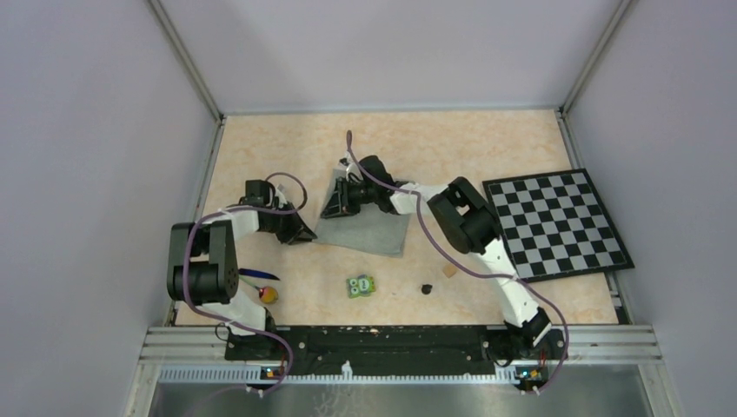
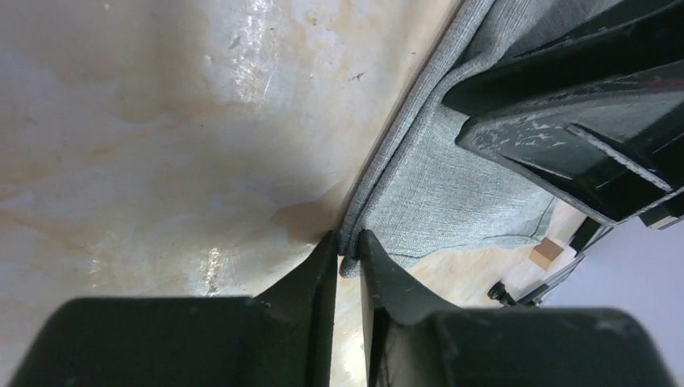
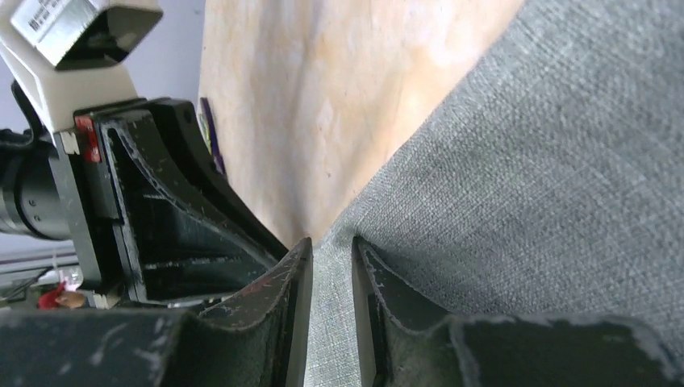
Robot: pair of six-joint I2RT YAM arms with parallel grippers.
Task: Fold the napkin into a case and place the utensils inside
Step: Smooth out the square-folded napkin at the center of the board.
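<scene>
The grey napkin (image 1: 363,224) lies folded on the table's middle, smaller than the checkerboard. My left gripper (image 1: 304,234) is shut on its near-left corner; in the left wrist view (image 2: 348,244) the cloth (image 2: 452,185) is pinched between the tips. My right gripper (image 1: 335,201) is slightly open at the napkin's far-left edge; in the right wrist view (image 3: 331,246) cloth (image 3: 524,177) fills the gap between the jaws. The slim dark blue utensil (image 1: 257,274) and the yellow-orange-headed one (image 1: 269,294) lie near the left arm's base, apart from the napkin.
A green owl-faced block (image 1: 361,285), a small black object (image 1: 427,287) and a small tan cube (image 1: 449,270) lie in front of the napkin. The checkerboard mat (image 1: 556,221) lies at the right. Walls enclose the table on three sides.
</scene>
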